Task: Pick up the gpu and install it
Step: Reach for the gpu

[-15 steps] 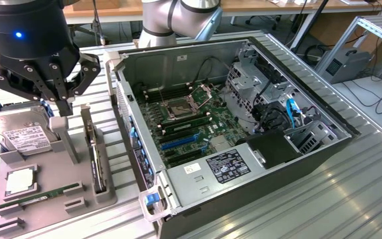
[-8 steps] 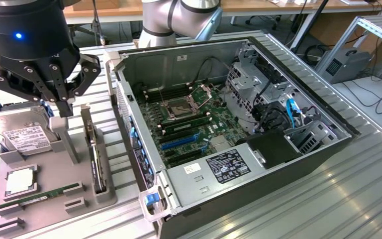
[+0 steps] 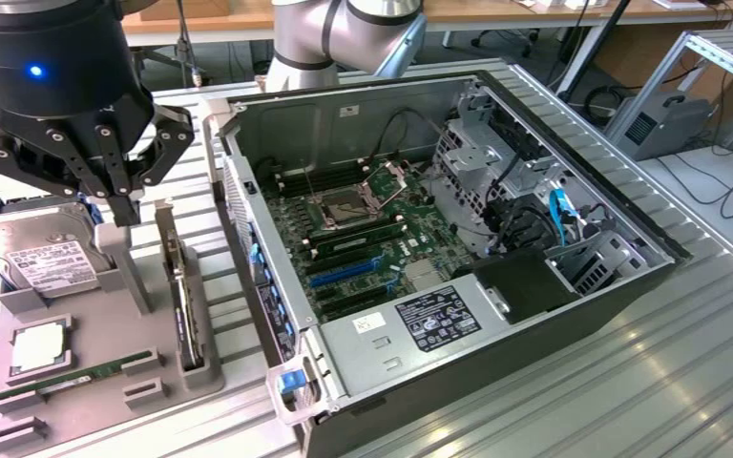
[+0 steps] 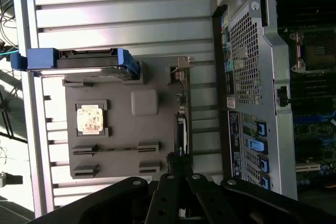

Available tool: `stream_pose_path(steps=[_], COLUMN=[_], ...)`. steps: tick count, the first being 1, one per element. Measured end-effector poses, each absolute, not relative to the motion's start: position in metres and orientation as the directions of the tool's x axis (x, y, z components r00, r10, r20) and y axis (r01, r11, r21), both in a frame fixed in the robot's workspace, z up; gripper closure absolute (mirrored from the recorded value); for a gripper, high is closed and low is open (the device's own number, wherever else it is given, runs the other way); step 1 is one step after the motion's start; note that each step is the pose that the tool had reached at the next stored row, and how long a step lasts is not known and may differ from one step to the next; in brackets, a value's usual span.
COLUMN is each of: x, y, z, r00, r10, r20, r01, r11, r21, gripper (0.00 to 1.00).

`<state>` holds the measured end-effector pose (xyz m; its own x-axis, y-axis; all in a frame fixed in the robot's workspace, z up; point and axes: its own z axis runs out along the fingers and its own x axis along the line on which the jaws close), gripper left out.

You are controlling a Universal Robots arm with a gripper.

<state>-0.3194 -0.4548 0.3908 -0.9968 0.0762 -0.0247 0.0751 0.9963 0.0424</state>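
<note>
While my fingers (image 3: 125, 208) hung pressed together over the gpu (image 3: 186, 310), I judged they needed spreading and squaring to its thin edge before descending.

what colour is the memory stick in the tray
Green; the memory stick shows best in the exterior view.

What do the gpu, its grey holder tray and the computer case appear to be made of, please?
The gpu: dark matte circuit board, probably laminate, with a dull silvery metal bracket. The holder tray: likely plastic, evenly matte grey. The computer case: probably sheet metal, grey sheen, punched vents.
</note>
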Motion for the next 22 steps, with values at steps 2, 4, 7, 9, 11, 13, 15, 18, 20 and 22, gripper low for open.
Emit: stream_pose_path(steps=[2, 4, 7, 9, 11, 13, 15, 18, 20, 22], x=[-0.3194, -0.3194, -0.3194, -0.3194, -0.3194, -0.3195, -0.3194, -0.3195, -0.3194, -0.3195], y=[-0.4552, -0.4555, -0.4564, -0.4568, -0.4577, -0.4581, -0.4585, -0.4591, -0.4596, -0.4601], z=[0.3908, 0.3908, 0.3908, 0.3907, 0.3907, 0.3907, 0.3907, 0.3907, 0.3907, 0.3907], r00=[-0.997, -0.997, -0.997, -0.997, -0.997, -0.997, -0.997, -0.997, -0.997, -0.997], r10=[0.076, 0.076, 0.076, 0.076, 0.076, 0.076, 0.076, 0.076, 0.076, 0.076], r20=[-0.025, -0.025, -0.025, -0.025, -0.025, -0.025, -0.025, -0.025, -0.025, -0.025], r01=[0.075, 0.075, 0.075, 0.075, 0.075, 0.075, 0.075, 0.075, 0.075, 0.075], r11=[0.996, 0.996, 0.996, 0.996, 0.996, 0.996, 0.996, 0.996, 0.996, 0.996], r21=[0.042, 0.042, 0.042, 0.042, 0.042, 0.042, 0.042, 0.042, 0.042, 0.042], gripper=[0.89, 0.89, 0.89, 0.89, 0.89, 0.89, 0.89, 0.89, 0.89, 0.89])
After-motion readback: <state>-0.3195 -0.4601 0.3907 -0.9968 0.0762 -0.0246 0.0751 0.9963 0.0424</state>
